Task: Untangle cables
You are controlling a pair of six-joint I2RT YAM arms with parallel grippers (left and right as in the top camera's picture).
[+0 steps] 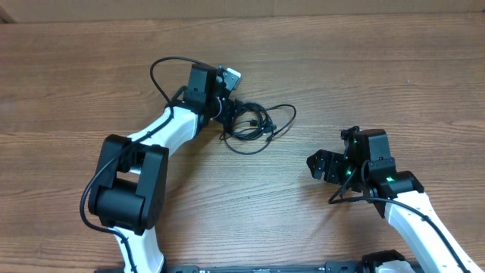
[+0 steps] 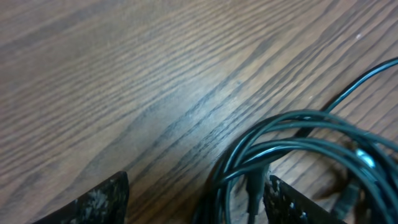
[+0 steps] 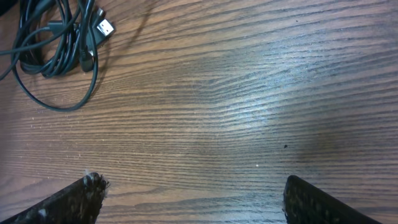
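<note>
Left gripper [image 2: 194, 200]: jaws stood wide. Only the two finger tips showed in the left wrist view, cut off by the bottom edge, the left one at 7 o'clock and the right finger [image 2: 292, 202] at 5 o'clock. Several strands of the cables [image 2: 298, 134] ran through the gap, crowded against the right finger. I could not tell whether they touched it, and nothing was pinched between both. Most of the bundle ran off that frame at 3 to 5 o'clock. A pale grey tip [image 2: 364, 160] in the loops was too blurred to identify.

In the overhead view the left gripper's tips were hidden under its own wrist and the strands. The bundle lay on the wooden table [image 1: 76, 76] at 3 o'clock from that wrist, with one loose loop arching toward 2 o'clock.

Right gripper [image 3: 196, 202]: jaws wide, bare wood between them, and its fingers were likewise clipped by the bottom edge. It sat well apart from the cables, at about 4 o'clock from them in the overhead view. In the right wrist view the bundle sat at 10 o'clock, cropped by the top and left edges, with a silver plug [image 3: 106, 27] at its right side. Any marking on the plug was too small to read.
</note>
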